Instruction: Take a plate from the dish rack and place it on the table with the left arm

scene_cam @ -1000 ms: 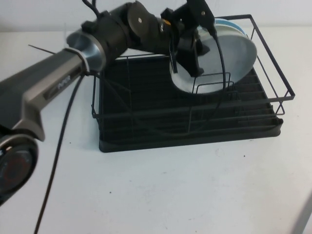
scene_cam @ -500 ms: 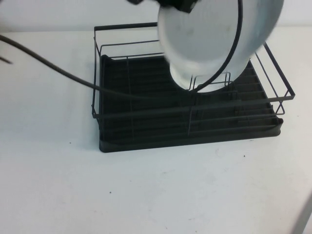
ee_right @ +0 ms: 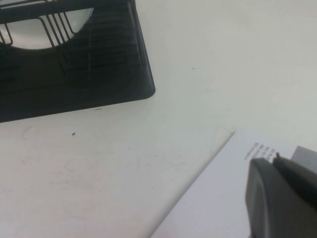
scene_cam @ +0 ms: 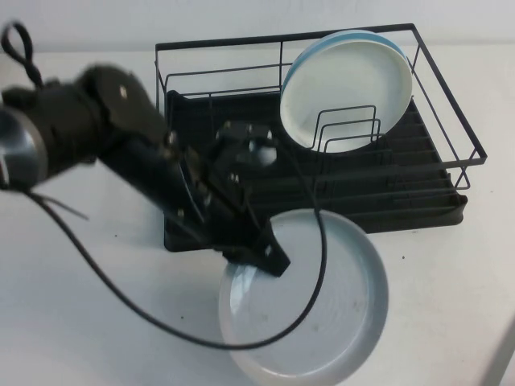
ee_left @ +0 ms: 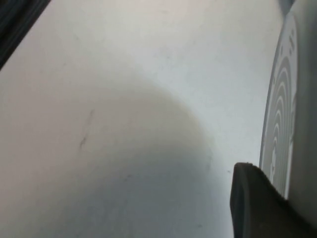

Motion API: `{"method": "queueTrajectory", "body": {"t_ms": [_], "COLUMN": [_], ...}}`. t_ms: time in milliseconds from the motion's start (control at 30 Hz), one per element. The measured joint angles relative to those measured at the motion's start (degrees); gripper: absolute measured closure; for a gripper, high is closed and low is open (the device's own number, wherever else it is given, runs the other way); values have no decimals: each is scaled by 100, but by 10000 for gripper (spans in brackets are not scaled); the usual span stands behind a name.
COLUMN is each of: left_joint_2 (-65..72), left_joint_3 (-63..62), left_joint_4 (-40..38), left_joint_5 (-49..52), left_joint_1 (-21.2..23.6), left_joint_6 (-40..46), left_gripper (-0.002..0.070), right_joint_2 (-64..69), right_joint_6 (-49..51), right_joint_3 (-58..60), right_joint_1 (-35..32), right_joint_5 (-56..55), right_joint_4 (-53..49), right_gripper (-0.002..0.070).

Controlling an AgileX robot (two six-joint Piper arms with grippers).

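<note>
The pale grey-blue plate [scene_cam: 322, 305] hangs nearly flat, low over the white table [scene_cam: 88, 322], just in front of the dish rack [scene_cam: 221, 79]. My left gripper [scene_cam: 272, 259] is shut on the plate's rim on the side nearest the rack, with the left arm reaching in from the left across the rack's front corner. In the left wrist view one dark finger [ee_left: 250, 198] lies against the plate's ringed underside [ee_left: 282, 114]. I cannot tell whether the plate touches the table. My right gripper [ee_right: 272, 163] is parked shut over a white sheet, off to the right.
A whiter, blue-rimmed plate [scene_cam: 346, 84] stands upright among the wire dividers at the rack's back right. The left arm's black cable [scene_cam: 161, 322] loops over the table and across the held plate. A printed white sheet [ee_right: 218, 198] lies near the rack's front right corner [ee_right: 143, 89].
The left arm has lifted the plate up out of the rack, swung it forward and brought it down low in front of the rack. The other plate stays in the rack.
</note>
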Motion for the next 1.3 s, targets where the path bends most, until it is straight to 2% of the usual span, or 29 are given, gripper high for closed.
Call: {"method": "queueTrajectory", "body": {"t_ms": [167,267,333,500,567,733,867,967,1033,1067,1167,1200,1300], "left_joint_2": [0,-12,-23,-12,-12,-12,-226,-621,-938,-1124,-1643,-1831,-2422], "left_joint_3": [967,1106,1118,1154,1154,1167,967,625,518,519,686,833,1430], "left_joint_4": [-333,-461,-400,159,272,661,1489,2399,2892,3103,3390,3401,3222], "left_joint_5": [-1497,-1812,-2016,-2701,-2779,-2868,-2516,-2182,-1953,-1870,-1658,-1622,-1634], "left_joint_1": [0,0,-12,-2,-2,-2,117,297,390,416,453,453,453], "left_joint_6": [416,631,777,909,909,858,122,-955,-1627,-1864,-2094,-2120,-2158], "left_gripper": [577,566,508,212,158,119,117,169,260,330,558,599,653], "right_joint_2": [0,0,0,0,0,0,0,0,0,0,0,0,0], "right_joint_6": [0,0,0,0,0,0,0,0,0,0,0,0,0], "right_joint_3": [0,0,0,0,0,0,0,0,0,0,0,0,0], "right_joint_1": [0,0,0,0,0,0,0,0,0,0,0,0,0], "right_joint_5": [0,0,0,0,0,0,0,0,0,0,0,0,0], "right_joint_4": [0,0,0,0,0,0,0,0,0,0,0,0,0], "right_gripper": [697,697,696,696,696,696,696,696,697,697,697,696,696]}}
